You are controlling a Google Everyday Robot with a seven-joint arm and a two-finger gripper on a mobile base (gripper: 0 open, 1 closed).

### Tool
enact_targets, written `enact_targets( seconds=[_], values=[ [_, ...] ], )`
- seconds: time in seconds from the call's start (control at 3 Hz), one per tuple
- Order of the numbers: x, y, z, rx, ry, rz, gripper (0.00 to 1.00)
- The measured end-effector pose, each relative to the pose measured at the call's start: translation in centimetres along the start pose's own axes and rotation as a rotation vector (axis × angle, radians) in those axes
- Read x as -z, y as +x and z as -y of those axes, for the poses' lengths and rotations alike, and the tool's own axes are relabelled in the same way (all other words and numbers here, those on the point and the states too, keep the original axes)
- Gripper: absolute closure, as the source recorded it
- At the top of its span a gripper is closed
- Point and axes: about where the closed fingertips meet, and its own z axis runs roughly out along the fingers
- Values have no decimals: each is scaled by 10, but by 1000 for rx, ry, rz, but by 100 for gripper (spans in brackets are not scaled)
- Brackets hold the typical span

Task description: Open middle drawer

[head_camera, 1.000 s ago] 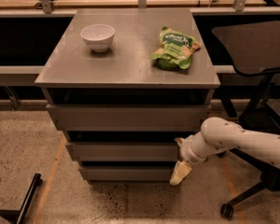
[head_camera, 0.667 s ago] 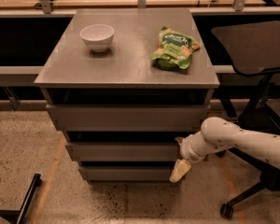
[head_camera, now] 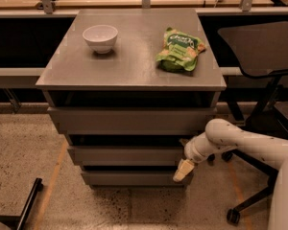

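The grey drawer unit has three fronts stacked below its top. The middle drawer (head_camera: 127, 155) is the medium front between the tall top front (head_camera: 129, 120) and the short bottom front (head_camera: 132, 177). My gripper (head_camera: 182, 169) hangs at the right end of the middle drawer, on the end of my white arm (head_camera: 240, 143) that reaches in from the right. Its pale fingertip (head_camera: 180, 172) points down over the right end of the bottom front. A dark gap shows above the middle drawer.
On the cabinet top (head_camera: 134, 66) stand a white bowl (head_camera: 100, 37) at the back left and a green snack bag (head_camera: 180, 51) at the right. An office chair (head_camera: 261, 51) stands to the right, its wheeled base (head_camera: 235, 214) by my arm. A dark leg (head_camera: 29, 205) lies at the lower left.
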Motion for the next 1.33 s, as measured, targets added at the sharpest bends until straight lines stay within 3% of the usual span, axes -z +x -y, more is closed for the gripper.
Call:
enact_targets(
  seconds=[0.33,0.67,1.33],
  values=[
    [-14,9,10,-35,4,31,0],
    [-27,20,5,-80,1,55,18],
    [-22,18,3,-84,3,52,65]
  ],
)
